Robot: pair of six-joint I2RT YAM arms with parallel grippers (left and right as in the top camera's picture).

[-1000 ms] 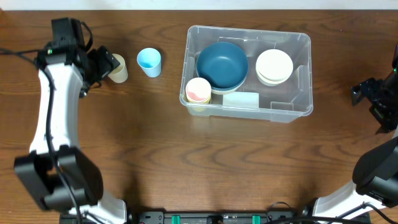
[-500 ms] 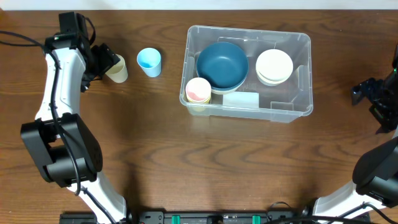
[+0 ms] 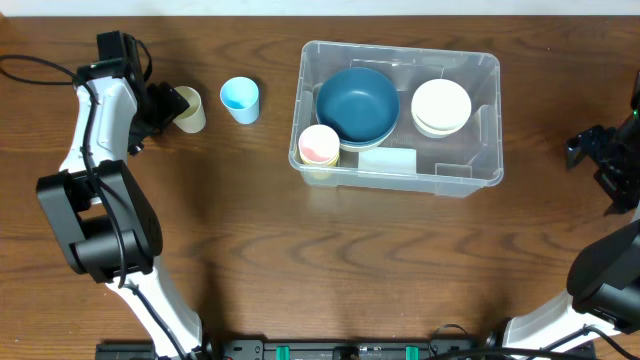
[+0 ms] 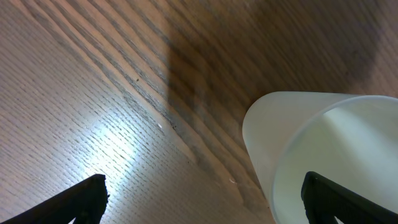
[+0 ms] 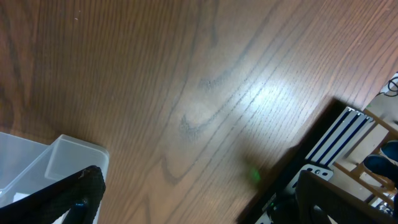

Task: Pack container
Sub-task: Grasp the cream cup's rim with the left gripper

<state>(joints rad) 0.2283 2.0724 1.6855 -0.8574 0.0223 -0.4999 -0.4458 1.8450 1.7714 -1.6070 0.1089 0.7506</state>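
Observation:
The container (image 3: 486,120) is a large clear bin at the centre right of the table. It holds a blue bowl (image 3: 357,103), cream dishes (image 3: 441,106) and a pink-and-cream cup (image 3: 319,145), with a pale label (image 3: 387,160) on its near side. A cream cup (image 3: 191,110) stands upright at the far left, with a light blue cup (image 3: 240,99) upright beside it. My left gripper (image 3: 165,105) is open at the cream cup (image 4: 323,149); one finger sits at the cup's mouth (image 4: 205,205). My right gripper (image 3: 592,150) is open and empty (image 5: 199,205), to the right of the bin.
A corner of the bin (image 5: 56,155) shows at the lower left of the right wrist view. The table's near edge and a black frame (image 5: 336,143) are well away from the right gripper. Bare wood lies between the cups and the bin.
My left arm has lowered its gripper at the cream cup. The cups, the bin and the right arm have not moved.

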